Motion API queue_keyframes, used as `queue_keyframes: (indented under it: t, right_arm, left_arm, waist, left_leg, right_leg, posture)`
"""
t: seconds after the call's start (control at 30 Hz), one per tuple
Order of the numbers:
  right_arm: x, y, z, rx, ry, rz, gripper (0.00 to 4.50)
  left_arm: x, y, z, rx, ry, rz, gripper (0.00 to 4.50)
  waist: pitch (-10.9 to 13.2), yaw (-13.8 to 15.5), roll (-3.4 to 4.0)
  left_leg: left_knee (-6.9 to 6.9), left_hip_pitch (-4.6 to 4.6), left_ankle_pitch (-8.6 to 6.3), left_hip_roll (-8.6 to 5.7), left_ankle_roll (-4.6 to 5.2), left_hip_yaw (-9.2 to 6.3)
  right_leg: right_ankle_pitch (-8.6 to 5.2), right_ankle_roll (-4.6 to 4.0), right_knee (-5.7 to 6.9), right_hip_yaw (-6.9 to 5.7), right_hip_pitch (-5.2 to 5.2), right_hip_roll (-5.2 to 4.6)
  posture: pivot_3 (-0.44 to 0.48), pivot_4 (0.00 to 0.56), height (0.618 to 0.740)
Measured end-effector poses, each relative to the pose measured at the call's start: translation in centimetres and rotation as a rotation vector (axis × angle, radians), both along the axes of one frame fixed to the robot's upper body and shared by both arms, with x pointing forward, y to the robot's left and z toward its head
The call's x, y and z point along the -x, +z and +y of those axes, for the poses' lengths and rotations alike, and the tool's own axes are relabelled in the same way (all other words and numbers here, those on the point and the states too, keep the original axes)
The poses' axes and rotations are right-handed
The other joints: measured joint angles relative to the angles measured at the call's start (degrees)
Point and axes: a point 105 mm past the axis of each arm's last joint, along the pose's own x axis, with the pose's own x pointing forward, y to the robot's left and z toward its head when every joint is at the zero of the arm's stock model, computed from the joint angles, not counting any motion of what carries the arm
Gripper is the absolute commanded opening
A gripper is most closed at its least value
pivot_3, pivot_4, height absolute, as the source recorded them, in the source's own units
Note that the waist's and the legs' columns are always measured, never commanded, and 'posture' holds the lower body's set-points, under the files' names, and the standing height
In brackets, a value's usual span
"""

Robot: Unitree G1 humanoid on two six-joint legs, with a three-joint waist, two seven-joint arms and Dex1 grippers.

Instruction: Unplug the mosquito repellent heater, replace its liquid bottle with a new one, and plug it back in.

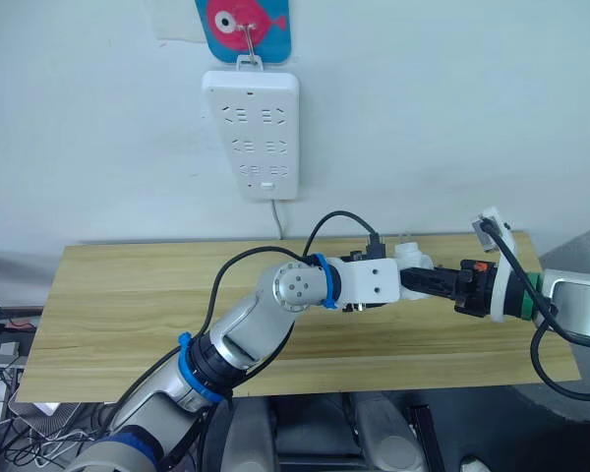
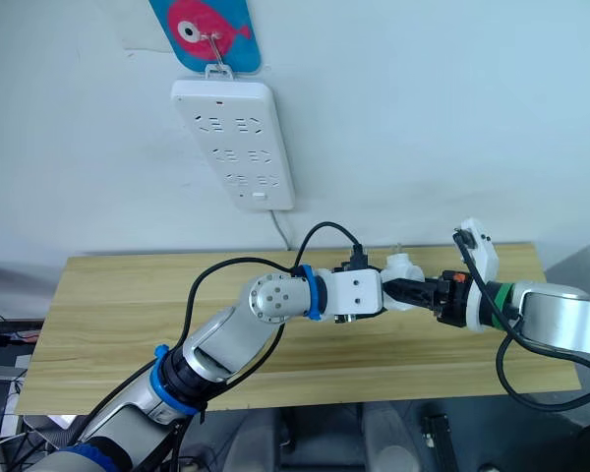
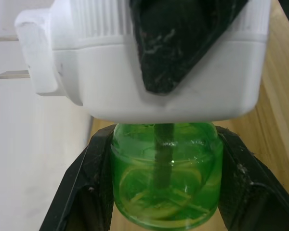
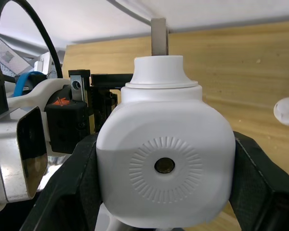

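Above the wooden tabletop (image 1: 128, 295), the right pincer (image 4: 164, 192) clamps the mosquito repellent heater (image 4: 164, 168), prongs toward the wall; the left pincer (image 3: 164, 192) grips its liquid bottle (image 3: 164, 178) screwed beneath. A power strip (image 1: 251, 133) hangs behind.

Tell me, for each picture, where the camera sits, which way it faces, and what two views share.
Left eye and right eye: on the head, looking down over the table; both arms show, meeting at the heater.
Left wrist: along the left gripper, clamped on the green bottle under the heater.
Right wrist: along the right gripper, clamped on the heater, facing the left gripper.
Shared: the heater shows in all views.
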Motion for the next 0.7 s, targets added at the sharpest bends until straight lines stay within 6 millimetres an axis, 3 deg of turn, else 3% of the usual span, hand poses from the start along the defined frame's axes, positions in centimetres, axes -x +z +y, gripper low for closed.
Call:
queue_keyframes:
  t: [0.3,0.5,0.7]
  right_arm:
    - [2.0,0.4,0.9,0.103,-0.101,-0.299,4.47]
    - [1.0,1.6,2.2,0.077,-0.239,-0.533,4.47]
    - [0.0,1.4,3.4,0.03,-0.362,-0.57,4.47]
  left_arm:
    - [-0.9,0.2,0.2,0.331,0.059,0.259,2.26]
    - [0.3,0.4,-0.4,0.471,-0.001,0.38,2.26]
    - [0.5,0.8,-0.6,0.541,0.002,0.454,2.26]
  waist:
    - [-0.1,-0.2,0.08]
    - [-0.2,-1.2,0.14]
    - [-0.2,-2.0,0.2]
  left_leg:
    - [0.02,0.01,0.02,0.0,-0.03,-0.02]
    - [0.03,0.06,0.06,0.0,-0.1,-0.03]
    - [0.03,0.05,0.07,-0.02,-0.12,-0.04]
  right_leg:
    - [0.0,0.01,0.06,-0.03,-0.03,0.0]
    - [-0.01,0.01,0.12,-0.02,-0.02,0.0]
    - [-0.01,0.01,0.14,-0.01,-0.02,-0.01]
  posture:
    - [-0.354,0.313,0.74]
    - [-0.386,0.308,0.74]
    - [-0.392,0.308,0.74]
